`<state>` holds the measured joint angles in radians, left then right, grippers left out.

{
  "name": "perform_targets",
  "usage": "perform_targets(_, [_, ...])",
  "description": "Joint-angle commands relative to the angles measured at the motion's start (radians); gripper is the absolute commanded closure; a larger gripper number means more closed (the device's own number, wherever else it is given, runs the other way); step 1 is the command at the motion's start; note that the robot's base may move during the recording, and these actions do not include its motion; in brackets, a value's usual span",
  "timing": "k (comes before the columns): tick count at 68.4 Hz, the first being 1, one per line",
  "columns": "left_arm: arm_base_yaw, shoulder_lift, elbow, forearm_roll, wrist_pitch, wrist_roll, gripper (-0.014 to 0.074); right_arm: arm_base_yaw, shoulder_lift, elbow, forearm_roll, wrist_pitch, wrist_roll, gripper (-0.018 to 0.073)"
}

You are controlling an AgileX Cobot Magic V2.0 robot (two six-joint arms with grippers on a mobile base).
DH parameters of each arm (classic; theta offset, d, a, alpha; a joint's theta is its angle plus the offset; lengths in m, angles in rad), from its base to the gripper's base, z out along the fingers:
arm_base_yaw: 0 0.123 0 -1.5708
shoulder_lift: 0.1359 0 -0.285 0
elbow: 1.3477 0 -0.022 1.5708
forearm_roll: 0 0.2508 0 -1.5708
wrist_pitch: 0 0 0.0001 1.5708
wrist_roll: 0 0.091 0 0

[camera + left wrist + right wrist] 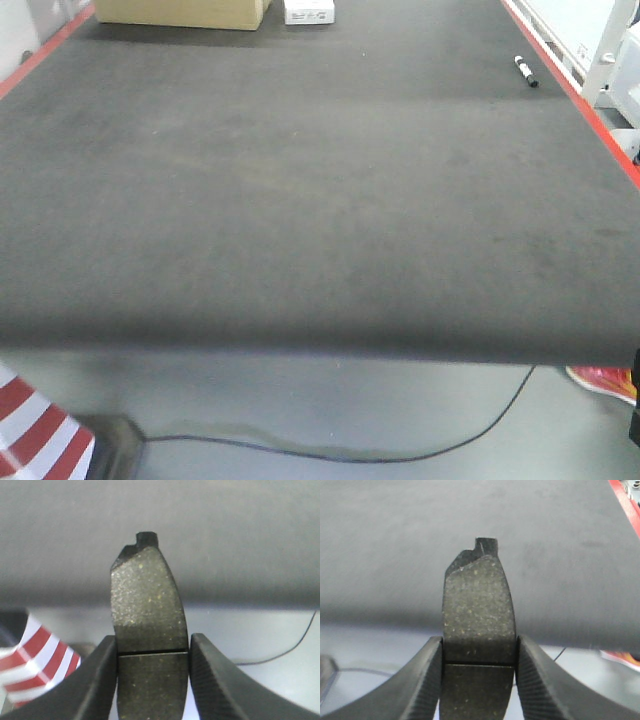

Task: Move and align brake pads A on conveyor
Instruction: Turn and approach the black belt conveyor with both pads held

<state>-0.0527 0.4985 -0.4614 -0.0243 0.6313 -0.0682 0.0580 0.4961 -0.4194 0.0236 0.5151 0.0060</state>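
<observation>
In the left wrist view my left gripper (153, 652) is shut on a brake pad (147, 605), a grey-brown speckled pad with a centre groove, held end-up by its sides. My right gripper (479, 657) is likewise shut on a second brake pad (478, 615), its dark backing tab pointing up. Both pads hang just short of the near edge of the conveyor (300, 190), a wide dark matte belt with red frame edges (570, 85). No pad lies on the belt in the front view, and neither gripper shows there.
A black marker (526, 71) lies near the belt's right edge. A cardboard box (180, 12) and a small white box (308, 11) stand at the far end. Below the belt's near edge are a black cable (330, 452) and a red-and-white striped object (40, 425).
</observation>
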Motion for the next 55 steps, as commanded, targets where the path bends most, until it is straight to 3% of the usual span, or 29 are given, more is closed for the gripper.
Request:
perform_targets(1, [-0.007,0.000,-0.031,-0.005,-0.086,-0.004,0.0603,-0.005,0.000,-0.032,-0.003,-0.077,-0.006,0.0565])
perform_targets(55, [-0.007,0.000,-0.031,-0.005,-0.086,-0.004,0.0603,-0.005,0.000,-0.032,-0.003,-0.077,-0.006,0.0565])
